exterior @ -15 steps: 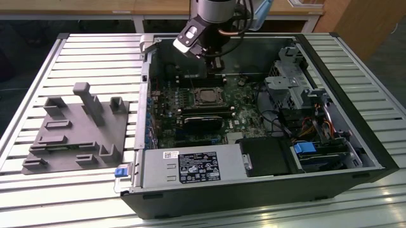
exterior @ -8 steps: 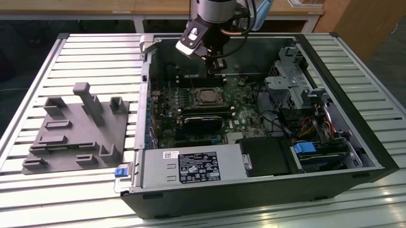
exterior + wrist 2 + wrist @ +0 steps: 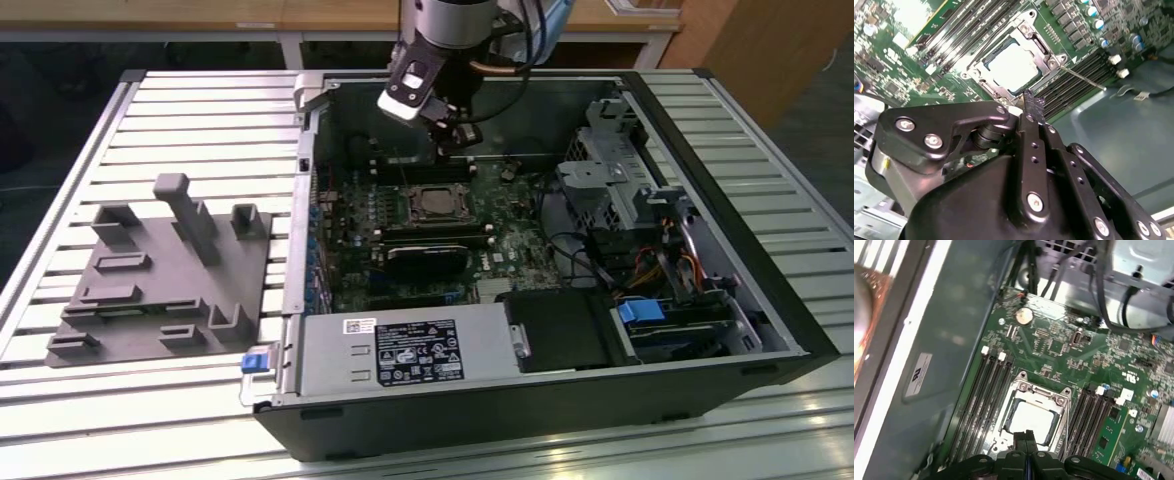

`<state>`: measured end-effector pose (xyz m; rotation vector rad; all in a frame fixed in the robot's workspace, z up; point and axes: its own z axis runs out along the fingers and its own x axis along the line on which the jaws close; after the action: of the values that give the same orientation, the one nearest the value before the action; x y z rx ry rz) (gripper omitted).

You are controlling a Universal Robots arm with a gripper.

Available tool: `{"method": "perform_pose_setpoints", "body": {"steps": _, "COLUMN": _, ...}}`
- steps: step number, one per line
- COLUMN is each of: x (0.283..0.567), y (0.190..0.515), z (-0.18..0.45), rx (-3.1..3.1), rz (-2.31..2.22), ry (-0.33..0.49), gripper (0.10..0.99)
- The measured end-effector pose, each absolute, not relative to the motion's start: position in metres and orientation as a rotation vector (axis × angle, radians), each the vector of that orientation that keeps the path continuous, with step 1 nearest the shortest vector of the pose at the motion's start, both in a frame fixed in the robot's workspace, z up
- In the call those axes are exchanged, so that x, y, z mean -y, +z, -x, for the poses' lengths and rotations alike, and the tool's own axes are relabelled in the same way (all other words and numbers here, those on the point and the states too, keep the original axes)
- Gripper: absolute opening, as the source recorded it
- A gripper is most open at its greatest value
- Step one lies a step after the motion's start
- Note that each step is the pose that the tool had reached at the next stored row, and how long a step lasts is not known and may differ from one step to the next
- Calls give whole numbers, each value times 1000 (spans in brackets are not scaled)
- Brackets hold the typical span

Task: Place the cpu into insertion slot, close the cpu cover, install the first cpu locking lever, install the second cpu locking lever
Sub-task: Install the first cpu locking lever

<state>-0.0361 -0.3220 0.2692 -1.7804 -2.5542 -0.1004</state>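
The cpu lies flat in the insertion slot, silver top up, on the green board. The cpu cover is down around it as a metal frame. A thin locking lever sticks out from the socket's corner over the memory slots. My gripper hovers just above the socket's edge with its black fingers pressed together and nothing between them. In the exterior view the gripper hangs inside the open case, just behind the socket with the cpu.
Long black memory slots flank the socket. A black fan housing sits in front of it, with the power supply nearer still. Drive cages and cables fill the exterior view's right. A grey fixture stands outside the case.
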Motion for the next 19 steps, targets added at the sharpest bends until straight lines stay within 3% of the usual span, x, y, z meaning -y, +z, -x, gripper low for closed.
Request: {"method": "perform_pose_setpoints", "body": {"steps": 19, "x": 322, "y": 269, "z": 36, "rx": 2748, "rz": 1448, "ry": -94, "gripper": 106}}
